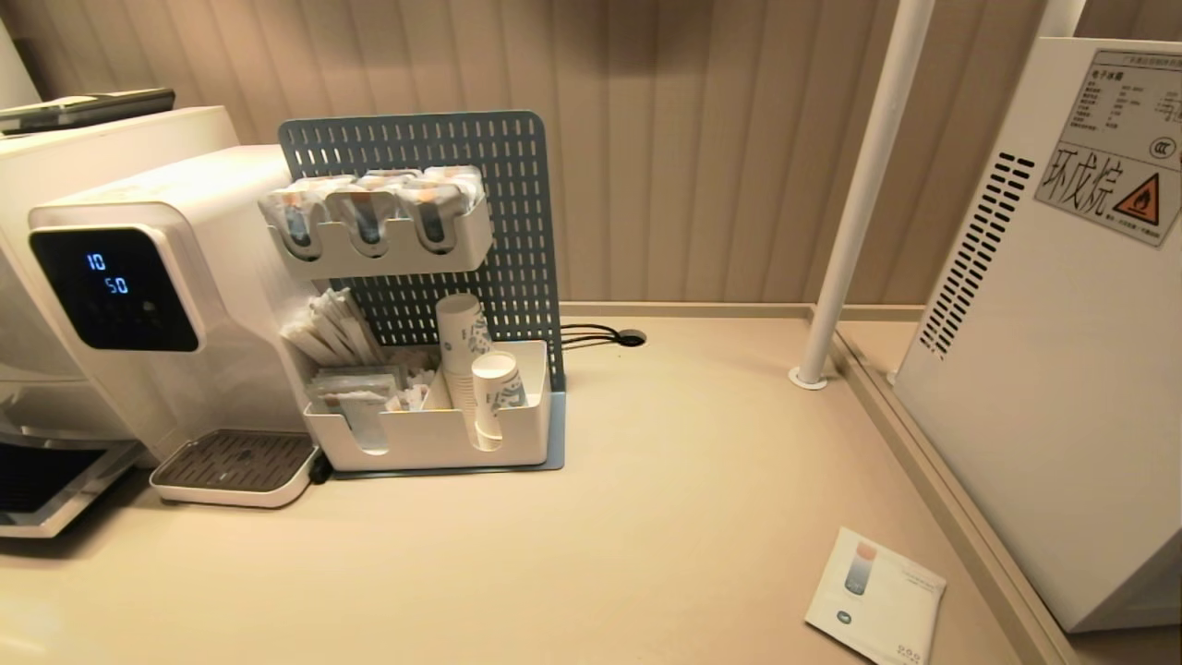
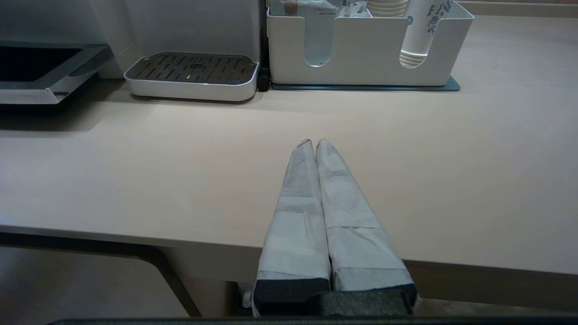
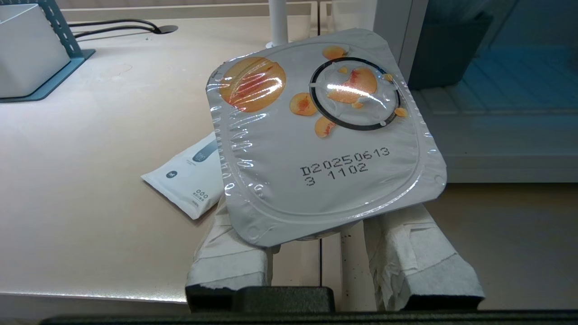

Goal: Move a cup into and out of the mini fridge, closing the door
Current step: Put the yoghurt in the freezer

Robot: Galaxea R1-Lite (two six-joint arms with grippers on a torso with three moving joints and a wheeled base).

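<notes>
Item: cup (image 3: 323,135), foil lid up, clamped between right gripper (image 3: 334,253) fingers, off the counter's near edge. Mini fridge (image 1: 1043,369) at three o'clock. Left gripper (image 2: 314,144) pinched closed, empty. Step: carrying cup; next likely needs a placement spot.

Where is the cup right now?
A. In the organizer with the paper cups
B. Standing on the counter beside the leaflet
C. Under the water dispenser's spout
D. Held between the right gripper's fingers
D: in the right wrist view the cup, foil lid up, sits clamped between the right gripper fingers, above the counter edge.
</notes>
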